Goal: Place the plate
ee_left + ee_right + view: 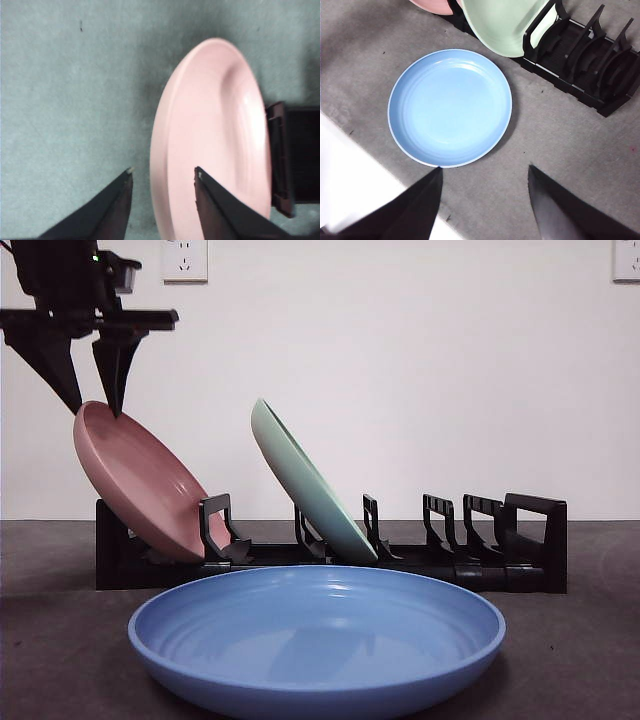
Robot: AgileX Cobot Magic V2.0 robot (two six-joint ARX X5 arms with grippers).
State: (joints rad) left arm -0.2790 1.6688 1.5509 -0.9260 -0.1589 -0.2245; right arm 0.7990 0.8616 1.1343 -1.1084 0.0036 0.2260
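A pink plate (140, 480) leans tilted in the left end slot of a black dish rack (480, 570). My left gripper (97, 410) is open, its jaws standing on either side of the plate's top rim. In the left wrist view the gripper (164, 172) straddles the edge of the pink plate (215, 135), next to the rack (300, 150). A blue plate (320, 640) lies flat on the table in front of the rack. My right gripper (484, 168) is open and empty, high above the table near the blue plate (450, 107).
A light green plate (310, 490) leans in the second slot and also shows in the right wrist view (505, 25). Several slots of the rack (585, 65) to its right hold nothing. A white strip (350, 170) borders the table beside the blue plate.
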